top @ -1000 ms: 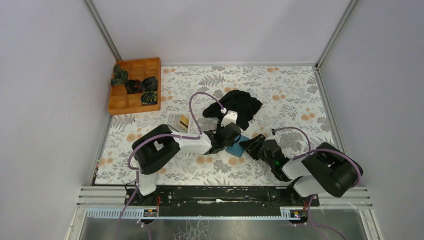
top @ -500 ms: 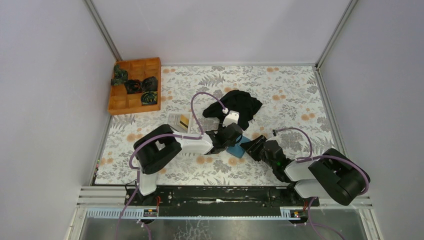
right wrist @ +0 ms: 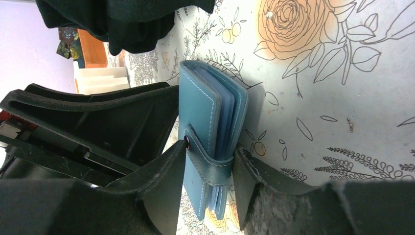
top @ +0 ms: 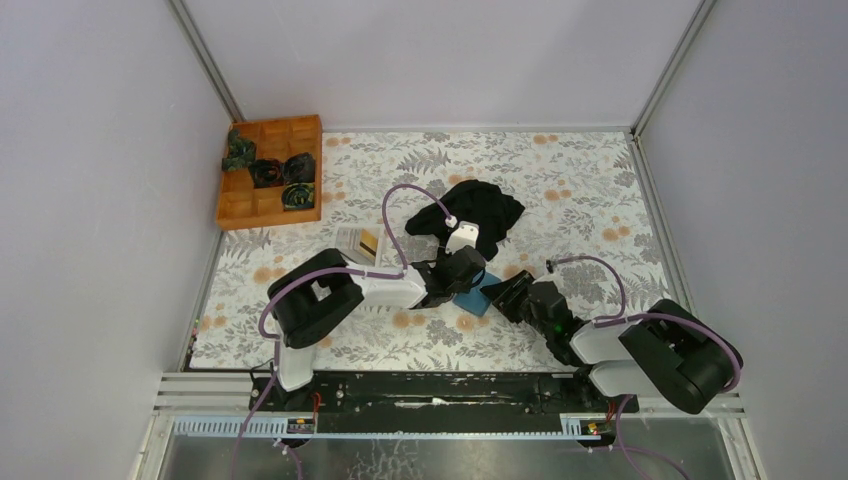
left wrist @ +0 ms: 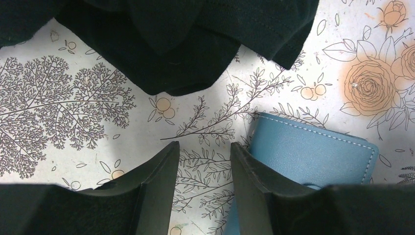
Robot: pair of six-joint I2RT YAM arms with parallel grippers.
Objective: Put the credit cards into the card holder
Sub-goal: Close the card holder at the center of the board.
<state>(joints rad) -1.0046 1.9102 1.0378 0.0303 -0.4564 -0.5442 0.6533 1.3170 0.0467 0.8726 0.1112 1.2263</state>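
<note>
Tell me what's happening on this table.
Both arms are at the closed teal card holder in the middle of the table. The right gripper has a finger on either side of the holder's strapped edge and appears to pinch it. The left gripper is open with nothing between its fingers. One of them seems to rest against the holder, and the black cloth lies just beyond. Neither gripper holds a card.
</note>
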